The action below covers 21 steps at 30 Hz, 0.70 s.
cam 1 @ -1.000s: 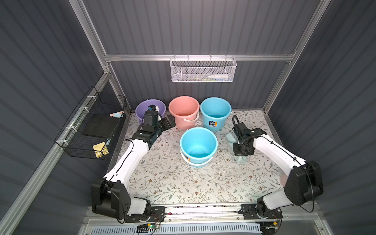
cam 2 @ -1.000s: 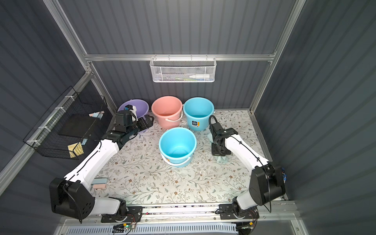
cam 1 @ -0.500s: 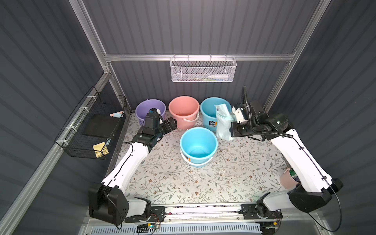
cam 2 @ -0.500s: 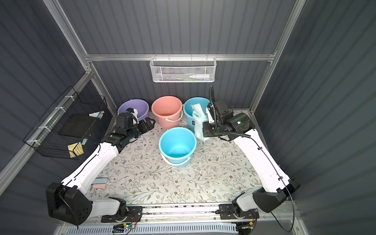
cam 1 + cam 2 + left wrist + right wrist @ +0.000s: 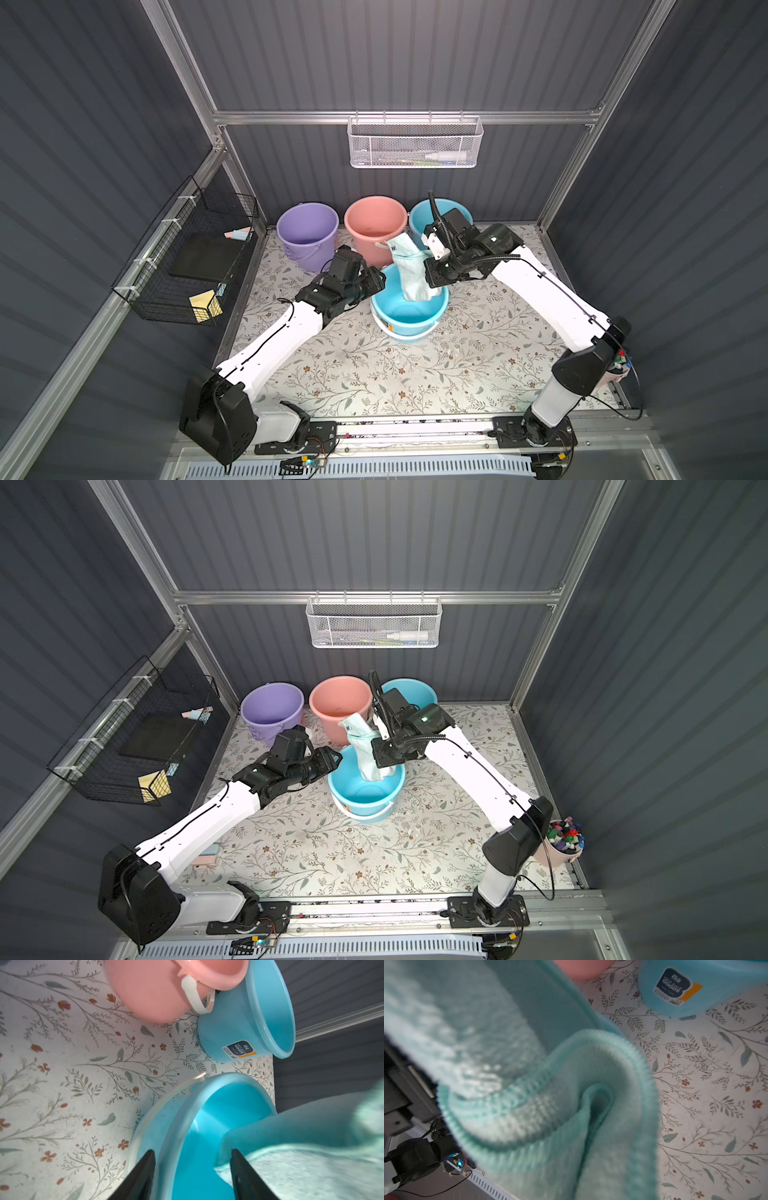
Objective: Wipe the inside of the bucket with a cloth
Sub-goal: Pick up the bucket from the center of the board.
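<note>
— Where is the cloth, and how does it look?

— Your cloth is a pale aqua terry towel, hanging in one long rumpled fold from the right end effector, which is clamped on it. Its lower end dips into the mouth of the near blue bucket, toward the bucket's right side. A small label shows near its upper end, which in both top views crosses in front of the pink bucket.

— And the left side?

— Your left end effector has its jaws apart, straddling the bucket's left rim. One finger is outside the wall and one inside, with a clear gap on the inner side.

— What can't you make out?

— The right end effector's fingertips are buried in the fold. Blurred cloth nearly fills the right wrist view, and the cloth is also smeared in the left wrist view. You cannot tell whether the cloth touches the bucket's wall or floor. The far blue bucket sits partly behind the right wrist.

— How much room is there?

— The bucket stands mid-counter, with broad bare floral surface on its near side and to its right. The pink bucket is close on its far side, and the purple bucket is at far left. A cup of pens sits at the near right corner, well apart.
</note>
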Motion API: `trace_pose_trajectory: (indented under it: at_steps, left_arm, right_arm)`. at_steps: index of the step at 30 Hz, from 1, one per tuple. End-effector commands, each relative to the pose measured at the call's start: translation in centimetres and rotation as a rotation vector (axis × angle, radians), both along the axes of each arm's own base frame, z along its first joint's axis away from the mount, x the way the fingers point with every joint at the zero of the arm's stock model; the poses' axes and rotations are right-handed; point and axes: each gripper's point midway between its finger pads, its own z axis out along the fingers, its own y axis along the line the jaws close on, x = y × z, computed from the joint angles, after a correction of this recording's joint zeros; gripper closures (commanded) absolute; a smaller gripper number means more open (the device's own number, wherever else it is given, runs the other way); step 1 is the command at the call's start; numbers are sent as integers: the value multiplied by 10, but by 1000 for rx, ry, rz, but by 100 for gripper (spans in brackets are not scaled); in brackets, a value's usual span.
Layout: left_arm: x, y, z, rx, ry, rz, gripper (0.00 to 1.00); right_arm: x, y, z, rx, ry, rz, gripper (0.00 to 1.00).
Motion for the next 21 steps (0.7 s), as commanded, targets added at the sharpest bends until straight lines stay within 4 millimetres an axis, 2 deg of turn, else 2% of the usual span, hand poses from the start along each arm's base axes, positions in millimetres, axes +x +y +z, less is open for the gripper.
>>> trace_pose_trajectory:
  at_steps: [1,3,7,11,15,18,21]
  left_arm:
    - [-6,3,-7,-5,40,50,47]
    - [-7,0,-13,-2,55,48,51]
    - [-8,-1,-19,22,73,51,51]
    - [-12,9,-19,62,93,94,45]
    - [-17,9,-22,69,124,95,45]
    - [-18,-4,-27,70,141,60,50]
    - [-18,-14,-31,84,153,40,60]
  right_arm:
    - [1,6,-13,-9,24,2,95]
    - [2,6,-25,-32,48,2,95]
    - [0,4,-48,-83,99,4,96]
    - [-4,4,-60,-87,128,3,96]
    - [-7,2,-65,-82,135,0,96]
    - [-8,0,-66,-88,133,-5,96]
    - [-10,-2,-71,-99,138,-5,96]
